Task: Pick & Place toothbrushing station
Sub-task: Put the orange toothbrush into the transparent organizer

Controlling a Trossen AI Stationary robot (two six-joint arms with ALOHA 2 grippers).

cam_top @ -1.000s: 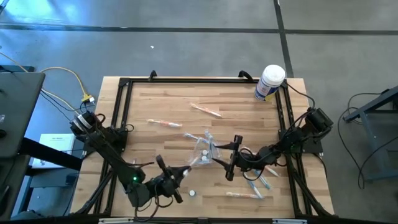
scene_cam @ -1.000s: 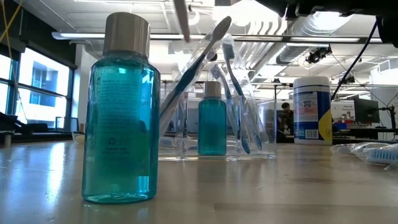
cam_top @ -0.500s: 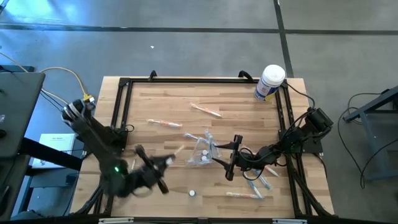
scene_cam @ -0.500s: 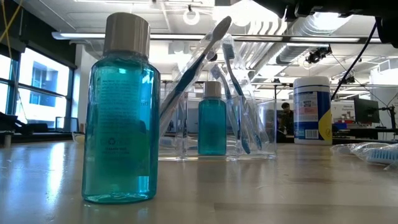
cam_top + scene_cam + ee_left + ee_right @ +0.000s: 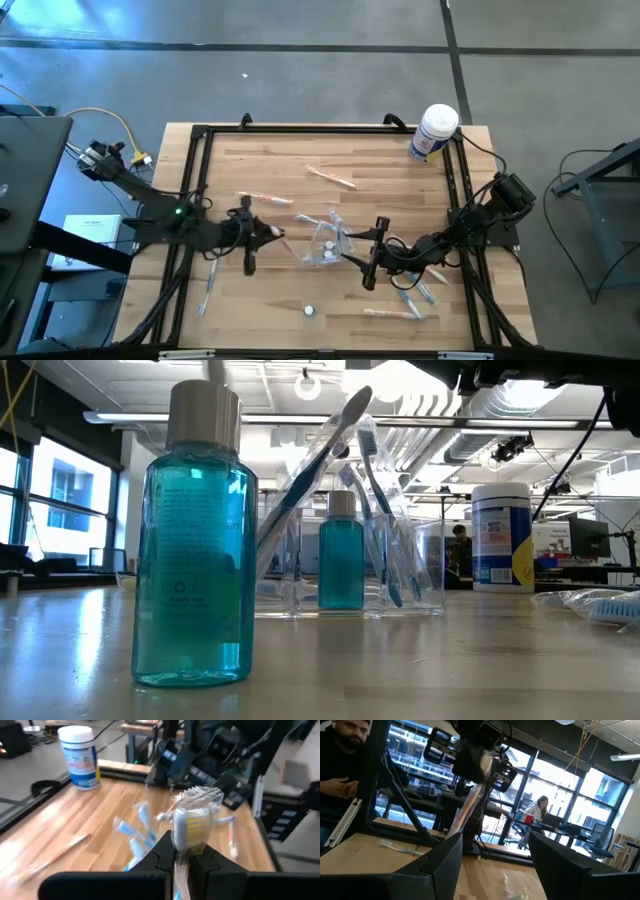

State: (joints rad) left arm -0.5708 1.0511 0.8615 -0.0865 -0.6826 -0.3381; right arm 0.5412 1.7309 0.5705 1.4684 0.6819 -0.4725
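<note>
The left end effector point(image 5: 268, 233) hangs over the left half of the wooden surface point(image 5: 390, 165), its fingers point(image 5: 161, 856) clenched on a wrapped toothbrush point(image 5: 189, 825) whose yellow-and-white head stands up between them in the left wrist view. To its right, near but apart, the toothbrushing station point(image 5: 327, 243), a small see-through holder, stands about mid-surface; the low view shows it upright with blue toothbrushes point(image 5: 378, 500) leaning in it and a small teal bottle point(image 5: 341, 550) inside. Just beyond the station the right end effector point(image 5: 370, 254) sits released, its two dark fingers point(image 5: 442, 865) spread wide and gripping nothing, with the station just beside its tips. Loose packaged toothbrushes point(image 5: 414, 293) lie on the right arm's side, two more point(image 5: 331, 177) toward the far edge. A larger teal bottle point(image 5: 192, 540) stands close to the low camera, and a white tub with blue label point(image 5: 435, 131) stands at the far right corner. A person point(image 5: 342, 755) is visible beyond the surface in the right wrist view.
</note>
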